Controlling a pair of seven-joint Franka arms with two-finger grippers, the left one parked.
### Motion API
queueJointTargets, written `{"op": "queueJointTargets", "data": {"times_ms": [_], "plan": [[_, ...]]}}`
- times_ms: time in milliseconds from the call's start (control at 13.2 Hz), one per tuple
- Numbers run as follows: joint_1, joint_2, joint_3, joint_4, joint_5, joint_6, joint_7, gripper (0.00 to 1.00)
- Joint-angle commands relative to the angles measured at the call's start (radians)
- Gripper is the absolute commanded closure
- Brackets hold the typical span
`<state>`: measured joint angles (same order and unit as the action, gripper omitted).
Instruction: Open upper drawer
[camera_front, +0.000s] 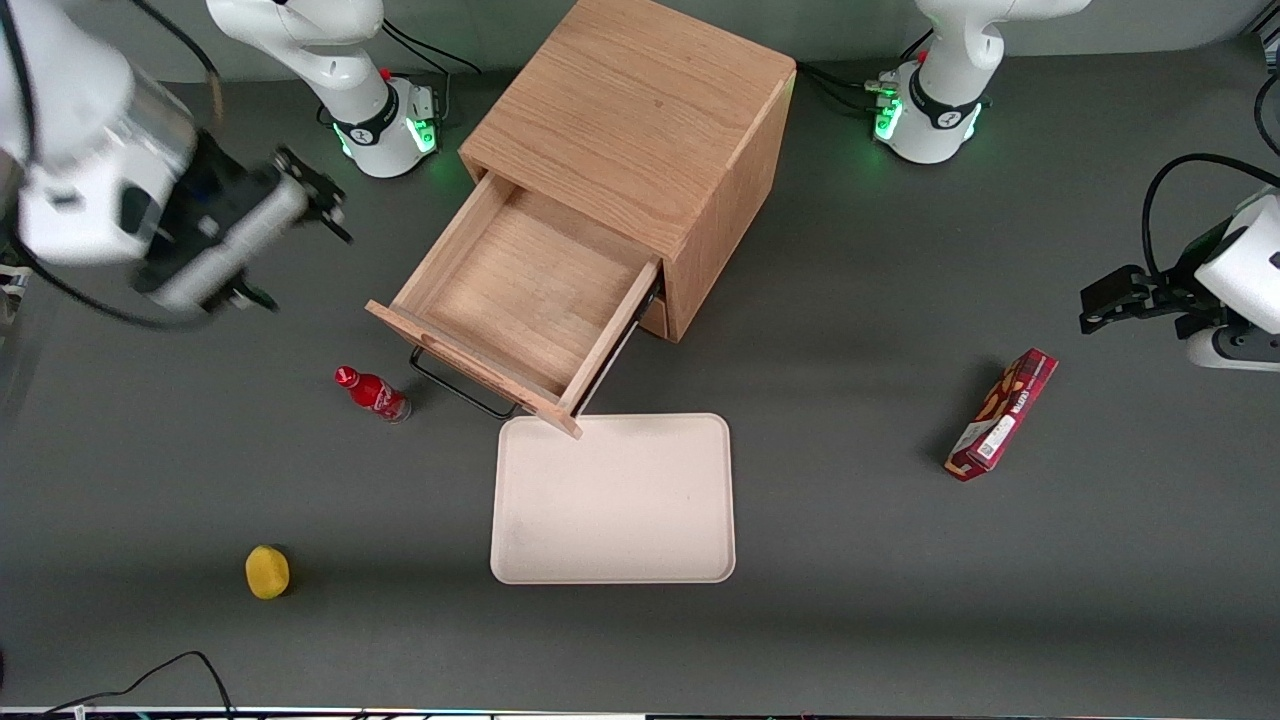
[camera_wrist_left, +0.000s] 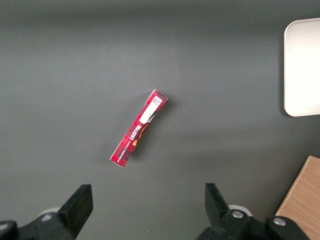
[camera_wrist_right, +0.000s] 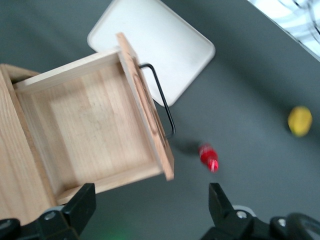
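The upper drawer (camera_front: 520, 300) is pulled well out of the oak cabinet (camera_front: 640, 130), and its plain wood tray interior is exposed and holds nothing. Its black bar handle (camera_front: 455, 385) projects from the drawer front on the side nearer the front camera. One corner of the drawer front overhangs the rim of the beige tray (camera_front: 612, 560), which lies flat on the grey table (camera_front: 900, 600) nearer the front camera than the cabinet.

My gripper (camera_front: 325, 205) hangs in the air toward the working arm's end of the table, well apart from the drawer and touching nothing. My fingers (camera_wrist_right: 80, 205) stand apart (the wrist view shows a wide gap between them, with the drawer interior visible below).

A small red bottle (camera_front: 372, 393) lies on the table near the handle. A yellow object (camera_front: 267, 572) sits nearer the front camera than the bottle. A red box (camera_front: 1002, 414) lies toward the parked arm's end.
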<state>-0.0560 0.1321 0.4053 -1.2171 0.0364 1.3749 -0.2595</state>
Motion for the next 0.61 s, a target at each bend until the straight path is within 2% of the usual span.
{"op": "queueJointTargets", "data": {"times_ms": [0, 304, 532], "plan": [[0.001, -0.078, -0.063, -0.047, -0.020, -0.034, 0.168, 0.00], [-0.001, -0.117, -0.118, -0.126, -0.017, -0.045, 0.517, 0.00], [0.001, -0.140, -0.186, -0.217, 0.003, -0.050, 0.539, 0.00]]}}
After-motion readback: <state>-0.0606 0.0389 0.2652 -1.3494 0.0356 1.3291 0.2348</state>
